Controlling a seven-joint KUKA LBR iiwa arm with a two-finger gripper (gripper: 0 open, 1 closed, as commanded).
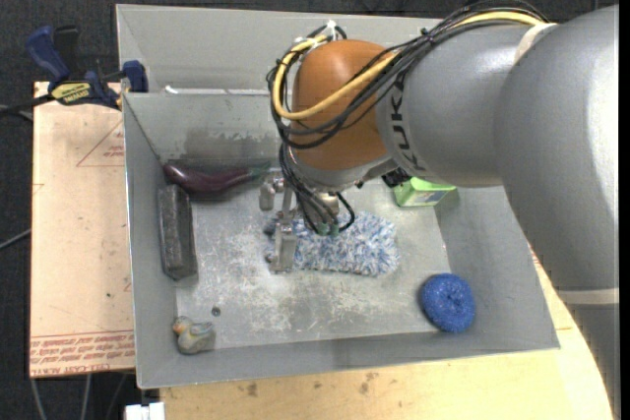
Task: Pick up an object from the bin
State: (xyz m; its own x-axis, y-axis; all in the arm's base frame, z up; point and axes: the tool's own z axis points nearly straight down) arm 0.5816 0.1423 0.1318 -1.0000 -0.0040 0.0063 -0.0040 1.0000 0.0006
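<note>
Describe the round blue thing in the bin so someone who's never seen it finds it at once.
Start at the grey metal bin and go to its lower right corner in the camera view. There, apart from and right of the fuzzy blue-and-white cloth, sits the blue ball. It alone is round and solid deep blue; the cloth is flat, shaggy and flecked with white.

The arm (472,103) hangs over a blue-and-white fuzzy cloth (359,249) in the bin (246,305), a blue ball (449,301) nearby.
</note>
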